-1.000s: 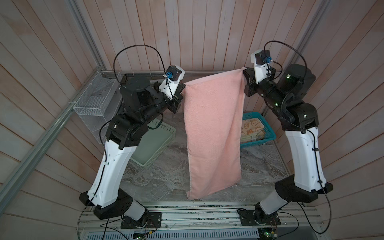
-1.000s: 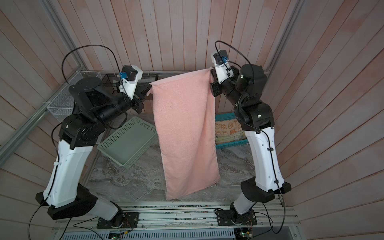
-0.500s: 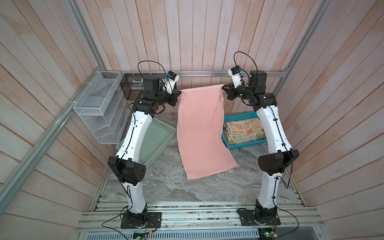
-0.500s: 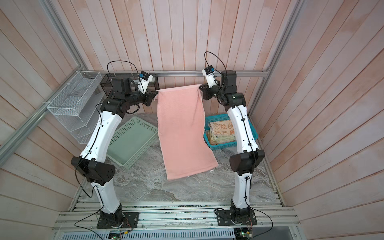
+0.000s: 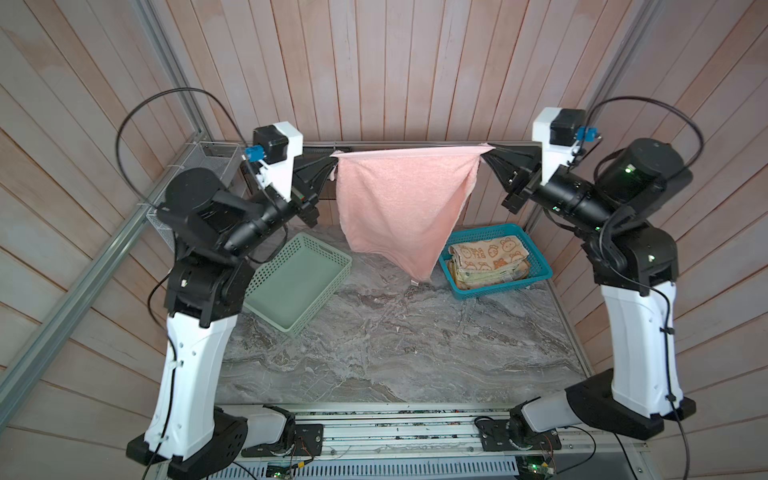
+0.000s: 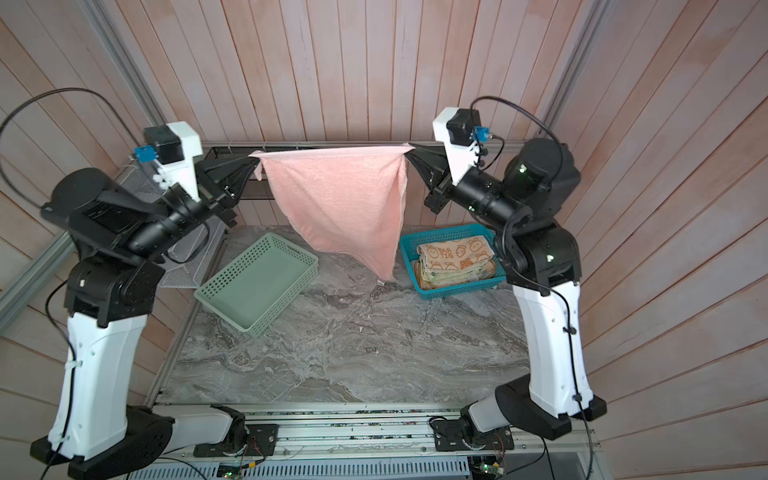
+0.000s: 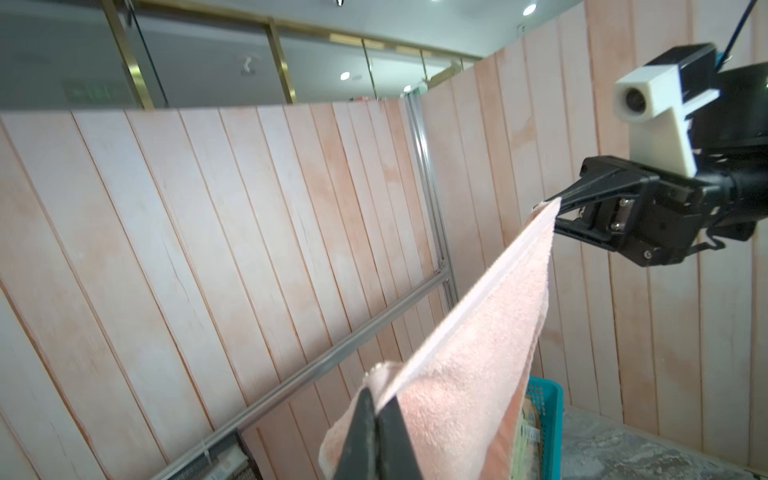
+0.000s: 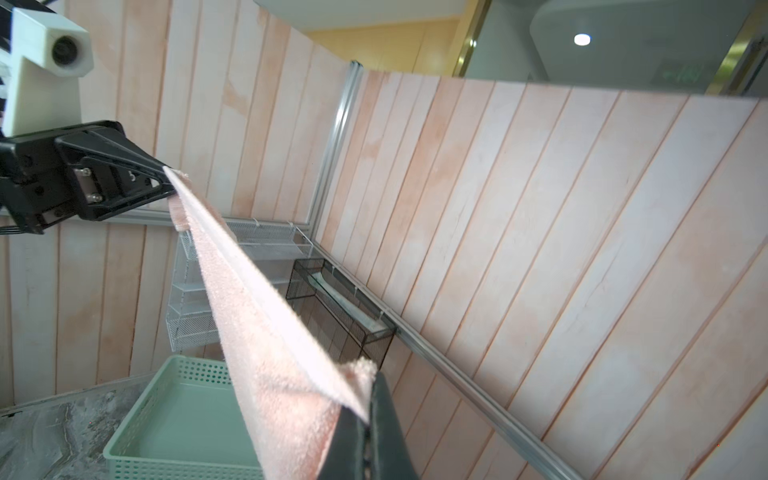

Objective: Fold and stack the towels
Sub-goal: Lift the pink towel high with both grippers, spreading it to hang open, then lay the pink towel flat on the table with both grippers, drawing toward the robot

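The plain salmon pink towel hangs in the air at the back of the marble table, its top edge stretched taut between both grippers. My left gripper is shut on one top corner. My right gripper is shut on the other corner. The cloth drapes down to a point near the tabletop. The orange bunny towel lies folded on top of other folded towels.
A teal basket at the back right holds the folded stack. A mint-green basket stands at the back left. A white wire rack and a black wire basket hang on the walls.
The pink towel hung as a long rectangle; now it hangs shorter, tapering to one low corner. Both grippers have stayed shut on its top corners.
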Motion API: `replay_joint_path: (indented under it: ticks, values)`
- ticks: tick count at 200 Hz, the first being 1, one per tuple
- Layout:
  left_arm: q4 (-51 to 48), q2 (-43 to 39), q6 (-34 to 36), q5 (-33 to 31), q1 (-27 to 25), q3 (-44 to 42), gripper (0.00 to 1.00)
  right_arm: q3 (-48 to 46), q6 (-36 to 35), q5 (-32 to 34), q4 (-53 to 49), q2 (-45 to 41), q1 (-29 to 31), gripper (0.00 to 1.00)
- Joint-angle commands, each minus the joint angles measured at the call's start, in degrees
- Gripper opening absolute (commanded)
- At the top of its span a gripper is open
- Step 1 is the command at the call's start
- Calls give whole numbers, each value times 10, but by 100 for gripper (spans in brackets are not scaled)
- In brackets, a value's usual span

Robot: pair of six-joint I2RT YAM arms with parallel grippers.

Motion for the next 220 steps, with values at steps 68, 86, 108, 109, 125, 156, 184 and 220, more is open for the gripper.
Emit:
replay_joint_path:
  ticks: [68, 86, 108, 109, 125, 156, 184, 220]
  values:
    - [-64, 31, -4, -80, 11, 168, 0, 80, -14, 95, 15, -10, -5, 0]
    - [-76, 46, 6, -104, 11, 175, 0, 81, -16, 105, 12, 8, -5, 0]
    - [-100, 80, 23, -137, 11, 194, 0, 89, -26, 135, 11, 36, -6, 0]
    - [-102, 81, 24, -138, 11, 194, 0, 90, -26, 136, 10, 37, -6, 0]
    - [-117, 113, 30, -146, 20, 203, 0, 95, -38, 158, 8, 64, -7, 0]
    - [-126, 173, 25, -132, 58, 177, 0, 86, -28, 153, 0, 131, -46, 0]
    - [-76, 212, 37, -115, 77, 95, 0, 39, -14, 95, 0, 198, -92, 0]
    - [-19, 286, 26, -76, 100, 34, 0, -22, -19, 24, 18, 290, -117, 0]
